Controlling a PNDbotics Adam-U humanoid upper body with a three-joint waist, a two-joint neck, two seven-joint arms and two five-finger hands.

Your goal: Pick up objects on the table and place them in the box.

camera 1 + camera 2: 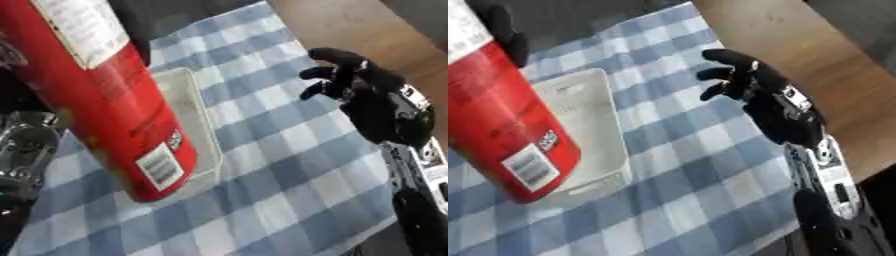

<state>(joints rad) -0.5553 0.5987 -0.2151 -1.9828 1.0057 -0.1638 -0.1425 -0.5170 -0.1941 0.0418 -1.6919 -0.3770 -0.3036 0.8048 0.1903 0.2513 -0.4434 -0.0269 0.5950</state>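
Right eye view shows the red cylindrical can (502, 125) held very close to the camera, tilted, with its lower end and barcode label over the white plastic box (592, 107). Dark fingers (502, 30) of the left hand (511, 42) curl round the can near its upper part, so this hand grasps it. The right hand (776, 112) is held apart above the blue checked tablecloth (693, 190), beyond the box from the can; its fingers are a little bent and spread, and hold nothing.

I judge the step in hand to be placing the can in the box. To do it well, the left hand should lower the can until its bottom end sits between the box walls, then uncurl the fingers only when the can is supported.
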